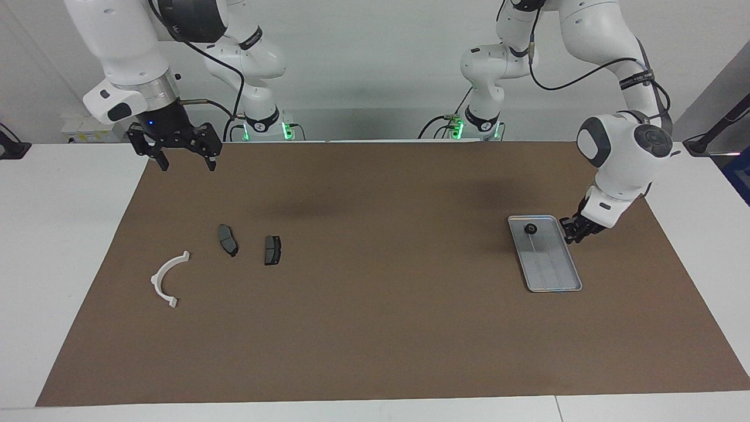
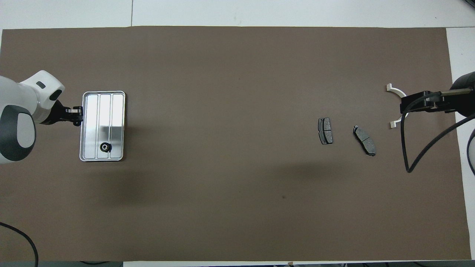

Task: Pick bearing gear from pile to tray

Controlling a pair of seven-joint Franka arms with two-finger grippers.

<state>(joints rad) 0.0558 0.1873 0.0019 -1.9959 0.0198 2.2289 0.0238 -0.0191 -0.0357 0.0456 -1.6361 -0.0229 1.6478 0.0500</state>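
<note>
At the left arm's end of the brown mat (image 2: 237, 207), left gripper (image 1: 573, 232) hovers low, fingertips slightly apart, empty, just beside the tray's (image 1: 556, 275) long rim. Bearing gear (image 1: 530, 228) lies in the tray's corner nearest the robots. Two brake pads (image 1: 227, 240) and white arc (image 1: 167, 278) lie toward the right arm's end. Right gripper (image 1: 183, 164) waits raised over the mat's robot-side corner, fingers spread.

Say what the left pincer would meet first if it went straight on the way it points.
Probably the tray: the left pincer, nearly shut, points at its long rim from just beside it. How high the pincer hangs is unclear.
</note>
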